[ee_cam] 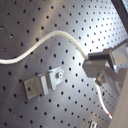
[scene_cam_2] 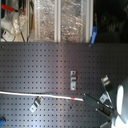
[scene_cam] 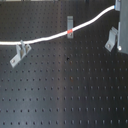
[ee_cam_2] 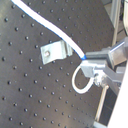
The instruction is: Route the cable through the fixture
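Black pegboard (scene_cam: 65, 90) filling the first exterior view and the lower two thirds of the second, dotted all over with holes, carrying everything else. Across it a long white cable (scene_cam: 45, 38): entering at the first exterior view's left edge, running nearly level over the clip near that edge, then climbing past the middle clip to the upper right corner, where lost behind the arm (scene_cam: 123, 25). Red band (scene_cam: 70, 32) on the cable right at the middle clip, touching or just in front of it. In the second exterior view the same cable (scene_cam_2: 35, 94) lying as a straight line from the left edge toward the gripper (scene_cam_2: 92, 101), red band (scene_cam_2: 76, 99) close to the fingers. Three metal clips on the board in the first exterior view: one by the left edge (scene_cam: 19, 54) under the cable, one upright near the top middle (scene_cam: 70, 23), one tilted by the right edge (scene_cam: 112, 39), apart from the cable. In both wrist views, claw (ee_cam_2: 92, 69) closed down on the cable (ee_cam_2: 50, 30), cord curling in a loop past the fingers (ee_cam_2: 95, 56); one clip (ee_cam_2: 54, 51) just beside the cord, whether touching unclear
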